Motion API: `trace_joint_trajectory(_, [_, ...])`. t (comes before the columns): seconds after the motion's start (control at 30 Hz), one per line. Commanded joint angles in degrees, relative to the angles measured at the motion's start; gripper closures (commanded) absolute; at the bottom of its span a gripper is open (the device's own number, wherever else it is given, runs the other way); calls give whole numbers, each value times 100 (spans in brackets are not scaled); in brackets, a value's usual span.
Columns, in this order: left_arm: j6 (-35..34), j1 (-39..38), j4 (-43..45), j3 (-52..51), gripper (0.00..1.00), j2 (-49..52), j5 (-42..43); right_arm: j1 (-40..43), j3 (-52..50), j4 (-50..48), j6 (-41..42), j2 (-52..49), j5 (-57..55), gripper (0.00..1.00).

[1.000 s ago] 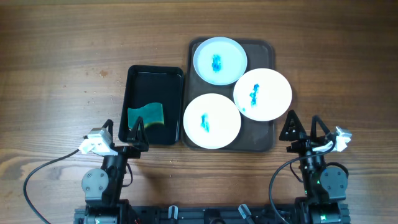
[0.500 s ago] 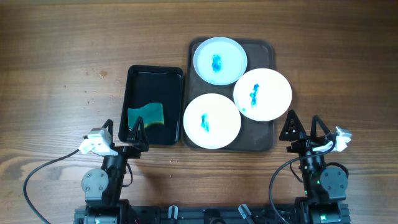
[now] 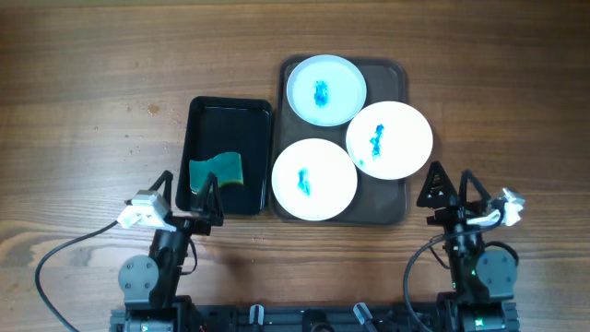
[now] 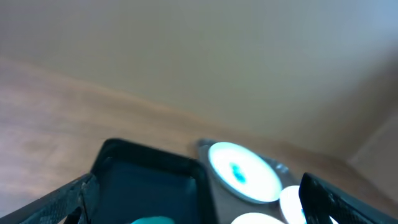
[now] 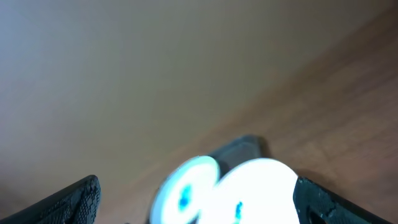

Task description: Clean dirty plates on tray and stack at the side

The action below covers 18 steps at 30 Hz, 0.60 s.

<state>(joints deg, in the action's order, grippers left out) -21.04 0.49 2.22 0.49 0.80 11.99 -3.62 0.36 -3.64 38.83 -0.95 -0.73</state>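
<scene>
No legible text or markings.

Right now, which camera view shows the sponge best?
The overhead view: the green sponge lies sharp in the black tray, partly covered by a gripper finger. The left wrist view catches only a blurred green sliver at its bottom edge. The right wrist view does not show it.
</scene>
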Motion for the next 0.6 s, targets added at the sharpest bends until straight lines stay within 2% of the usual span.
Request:
trace_joint_trajectory(0.0, [94, 22, 55, 387, 0, 37, 474, -17, 424, -133, -105, 13, 664, 0])
trace_joint_trajectory(0.03, [138, 22, 35, 632, 0, 131, 466, -17, 601, -149, -323, 2, 728, 0])
trace_joint_trajectory(0.1, [142, 22, -431, 1569, 0, 798, 197, -17, 1469, -48, -1460, -264, 920, 0])
trace_joint_trajectory(0.23, [356, 22, -2076, 3779, 0, 3025, 433, -17, 3462, 1606, -2715, -1714, 979, 0])
trace_joint_trajectory(0.33, [433, 22, -3705, 5661, 0, 4760, 516, -17, 5506, 3836, -2811, -3676, 979, 0])
trace_joint_trajectory(0.4, [433, 22, -4586, 6522, 0, 5582, 516, -17, 6437, 4876, -2826, -4736, 981, 0])
trace_joint_trajectory(0.5, [428, 22, -5141, 7058, 0, 6271, 514, -20, 7049, 5436, -2739, -5845, 1075, 0])
trace_joint_trajectory(0.57, [240, 22, -5257, 7058, 0, 6483, 739, -17, 7047, 5484, -2660, -6463, 1891, 0])
